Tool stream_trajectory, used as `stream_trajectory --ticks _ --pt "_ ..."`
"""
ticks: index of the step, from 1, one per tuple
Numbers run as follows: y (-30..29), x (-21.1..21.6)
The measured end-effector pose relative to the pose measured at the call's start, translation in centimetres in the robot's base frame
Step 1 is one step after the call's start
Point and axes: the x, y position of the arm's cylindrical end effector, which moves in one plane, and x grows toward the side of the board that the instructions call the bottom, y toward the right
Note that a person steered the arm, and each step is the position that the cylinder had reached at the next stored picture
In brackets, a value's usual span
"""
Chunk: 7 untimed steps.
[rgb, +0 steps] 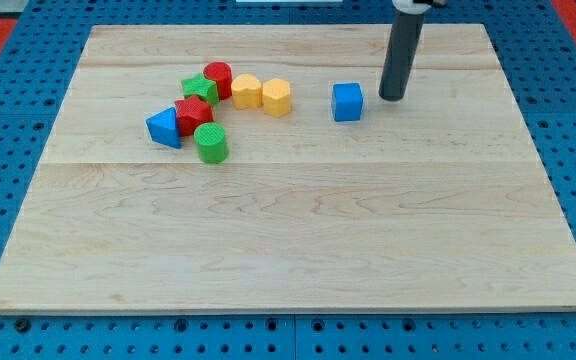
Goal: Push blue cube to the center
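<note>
The blue cube (347,102) sits on the wooden board (288,230), right of the middle and toward the view's top. My tip (393,97) rests on the board just to the right of the cube, with a small gap between them. The dark rod rises from it to the view's top edge.
A cluster lies at the upper left: a red cylinder (218,78), a green star (200,89), a red star (194,115), a blue triangular block (164,128), a green cylinder (211,144), a yellow block (246,92) and a yellow hexagonal block (277,98). Blue pegboard surrounds the board.
</note>
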Motion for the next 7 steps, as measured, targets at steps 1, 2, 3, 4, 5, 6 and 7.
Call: stream_trajectory --ticks 1,2,3,4,5,6,7 --pt "-0.7 -0.5" --pt "-2.1 0.0" --pt "-4.0 1.0" --pt "-6.3 2.3" --pt "-8.3 3.8" --pt "-10.3 4.9" --pt "-10.2 6.2"
